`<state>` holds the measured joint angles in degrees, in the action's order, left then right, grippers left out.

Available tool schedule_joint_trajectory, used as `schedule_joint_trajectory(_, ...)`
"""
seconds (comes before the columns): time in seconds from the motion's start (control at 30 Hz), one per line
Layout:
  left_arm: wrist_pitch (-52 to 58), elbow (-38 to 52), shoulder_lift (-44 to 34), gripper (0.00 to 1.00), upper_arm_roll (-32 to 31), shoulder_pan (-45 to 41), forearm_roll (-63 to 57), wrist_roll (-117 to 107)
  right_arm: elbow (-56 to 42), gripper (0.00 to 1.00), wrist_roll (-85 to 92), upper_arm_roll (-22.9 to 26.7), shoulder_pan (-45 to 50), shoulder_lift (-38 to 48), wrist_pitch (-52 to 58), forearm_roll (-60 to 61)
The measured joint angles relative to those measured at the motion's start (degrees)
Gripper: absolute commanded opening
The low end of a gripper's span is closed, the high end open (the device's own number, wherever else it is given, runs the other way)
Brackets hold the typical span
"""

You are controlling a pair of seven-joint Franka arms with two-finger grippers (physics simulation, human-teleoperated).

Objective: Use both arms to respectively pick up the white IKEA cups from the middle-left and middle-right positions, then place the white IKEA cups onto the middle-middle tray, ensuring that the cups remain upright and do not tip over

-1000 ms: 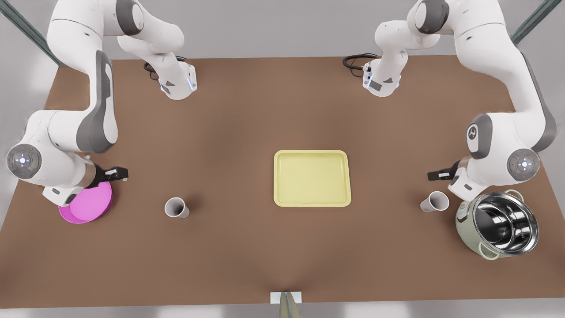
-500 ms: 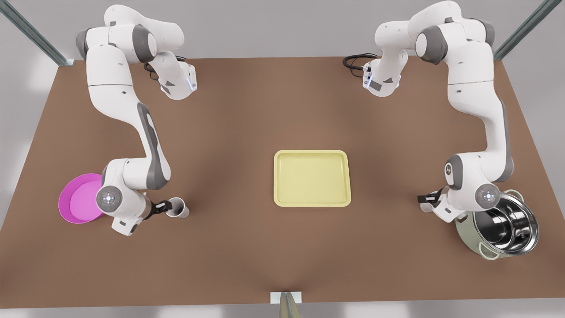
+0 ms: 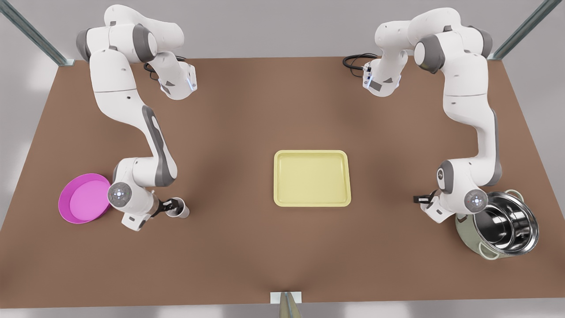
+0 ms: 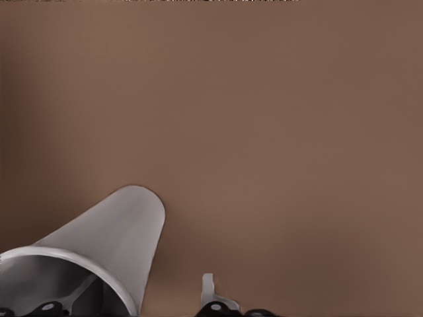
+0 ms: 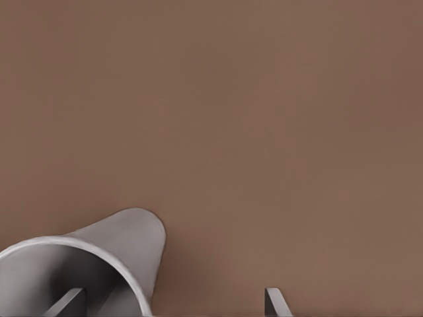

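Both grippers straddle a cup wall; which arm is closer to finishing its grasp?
Left, narrowly. The left gripper has one finger inside its cup and the outer one near the wall; the right gripper straddles its cup with a wider gap.

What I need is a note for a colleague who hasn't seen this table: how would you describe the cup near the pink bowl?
Start at the brown table and find the round pink bowl near its edge on the front view's left. Just to the bowl's right, at an arm's black gripper, stands a small white cup. It is plain, handleless and far smaller than the bowl.
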<state>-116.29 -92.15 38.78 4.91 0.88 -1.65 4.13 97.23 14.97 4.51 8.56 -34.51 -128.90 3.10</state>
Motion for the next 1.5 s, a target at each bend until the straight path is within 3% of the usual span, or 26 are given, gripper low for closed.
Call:
schedule_joint_trajectory(0.1, -0.4, 0.0, 0.0, 0.24, 0.0, 0.1, -0.7, -0.2, 0.5, 1.00, 0.0, 0.0, 0.0, -0.2, -1.2, 0.1)
schedule_joint_trajectory(0.13, -0.4, 0.1, -0.1, 0.21, 0.0, 0.1, -0.9, -0.3, 0.5, 0.93, 0.0, 0.0, 0.0, -0.3, -1.5, 0.2)
schedule_joint_trajectory(0.17, -0.5, 0.2, -0.2, 0.21, 0.0, 0.1, -0.9, -0.3, 0.6, 0.76, 0.0, 0.0, 0.0, -0.4, -1.8, 0.2)
schedule_joint_trajectory(0.23, -0.4, 0.2, -1.2, 0.21, -0.1, 0.0, -0.6, -0.1, 0.6, 0.59, 0.2, 0.0, 0.0, -0.5, -2.2, 0.3)
schedule_joint_trajectory(0.37, 1.9, 4.8, -4.5, 0.21, -0.5, -6.3, -0.8, -0.8, 0.3, 0.41, 0.4, 0.1, 0.6, -1.3, -2.7, 0.4)
schedule_joint_trajectory(0.43, 3.6, 7.8, -4.7, 0.21, -0.8, -15.3, -0.7, -3.0, 0.0, 0.21, 0.6, 0.1, 1.1, -1.4, -2.8, 0.5)
schedule_joint_trajectory(0.53, 5.3, 9.8, -3.8, 0.21, -5.5, -23.2, -0.6, -8.4, -0.9, 0.21, 0.7, 0.1, 1.8, -0.9, -2.7, 0.5)
schedule_joint_trajectory(0.7, 6.4, 12.5, -0.1, 0.21, -9.3, -25.8, -1.9, -17.9, -2.9, 0.21, 0.9, -0.6, 9.8, 2.8, -2.1, 0.5)
schedule_joint_trajectory(0.83, 5.3, 2.5, -3.9, 0.21, -12.4, -25.9, -3.8, -24.3, -4.6, 0.21, 0.9, -7.2, 14.5, 2.4, -1.5, 2.7)
schedule_joint_trajectory(1.13, 2.0, -1.3, -2.5, 0.21, -14.7, -25.8, -4.9, -36.1, -9.8, 0.21, 0.6, -7.9, 23.0, -1.8, -2.0, 6.6)
schedule_joint_trajectory(1.17, 1.9, -1.3, -2.3, 0.24, -14.7, -25.8, -4.9, -37.1, -10.6, 0.21, 0.4, -7.9, 23.9, -2.7, -2.2, 6.8)
schedule_joint_trajectory(1.2, 1.7, -1.3, -2.1, 0.45, -14.7, -25.8, -4.8, -38.0, -11.1, 0.21, 0.2, -8.0, 24.7, -3.4, -2.4, 6.9)
schedule_joint_trajectory(1.23, 1.5, -1.3, -2.1, 0.79, -14.7, -25.8, -4.8, -38.8, -11.3, 0.21, 0.0, -8.0, 25.6, -3.9, -2.6, 7.0)
schedule_joint_trajectory(1.3, 1.2, -1.3, -2.0, 0.88, -14.7, -25.8, -4.5, -40.3, -11.6, 0.21, -0.4, -8.0, 27.4, -4.8, -3.0, 7.1)
schedule_joint_trajectory(1.33, 1.0, -1.3, -2.0, 0.98, -14.7, -25.8, -4.3, -40.9, -11.7, 0.21, -0.5, -8.1, 28.1, -5.3, -3.3, 7.1)
schedule_joint_trajectory(1.5, 0.9, -1.2, -2.8, 1.00, -15.8, -25.3, -3.8, -43.5, -12.3, 0.21, -1.3, -8.9, 30.2, -8.3, -5.3, 7.3)
